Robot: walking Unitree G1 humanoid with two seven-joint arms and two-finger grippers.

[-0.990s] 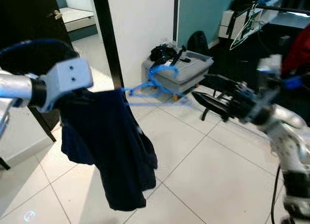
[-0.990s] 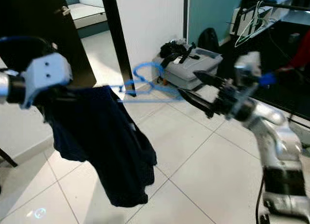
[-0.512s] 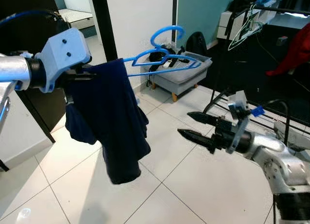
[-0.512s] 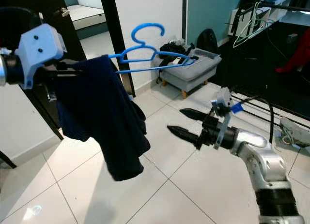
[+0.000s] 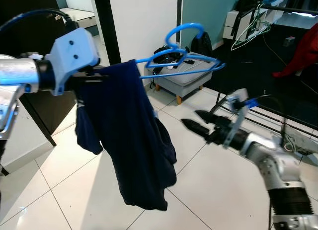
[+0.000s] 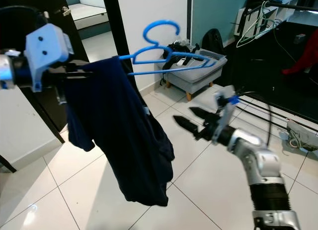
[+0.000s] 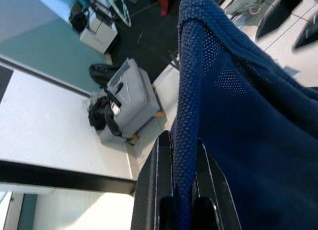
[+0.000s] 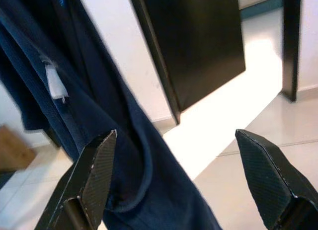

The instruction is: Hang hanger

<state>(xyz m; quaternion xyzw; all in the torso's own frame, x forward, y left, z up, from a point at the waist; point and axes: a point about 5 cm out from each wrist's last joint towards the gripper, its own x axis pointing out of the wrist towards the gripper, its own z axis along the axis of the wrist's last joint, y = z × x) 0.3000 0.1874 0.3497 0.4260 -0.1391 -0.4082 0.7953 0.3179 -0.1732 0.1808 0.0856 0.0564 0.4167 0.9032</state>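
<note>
A blue plastic hanger (image 5: 179, 61) carries a dark navy garment (image 5: 129, 140) that hangs down over the tiled floor. My left gripper (image 5: 102, 77) is shut on the garment-covered end of the hanger, held high at the left; in the left wrist view its fingers (image 7: 159, 190) pinch the navy knit fabric (image 7: 238, 106). The hanger's hook (image 6: 160, 32) points up. My right gripper (image 5: 196, 121) is open, to the right of the garment and a little below the hanger, not touching either. Through the right wrist view its spread fingertips (image 8: 99, 170) frame the cloth (image 8: 99, 120).
A grey box on short legs (image 5: 186, 76) holding black items stands by the white wall. A dark drying rack with hangers (image 5: 253, 29) and a red cloth (image 5: 303, 53) is at the far right. A black door frame (image 5: 107, 26) rises behind. White tile floor (image 5: 218, 190) lies ahead.
The hanger and garment have shifted right and nearer, the cloth hanging higher. My right gripper has moved down and closed in toward the garment, still open.
</note>
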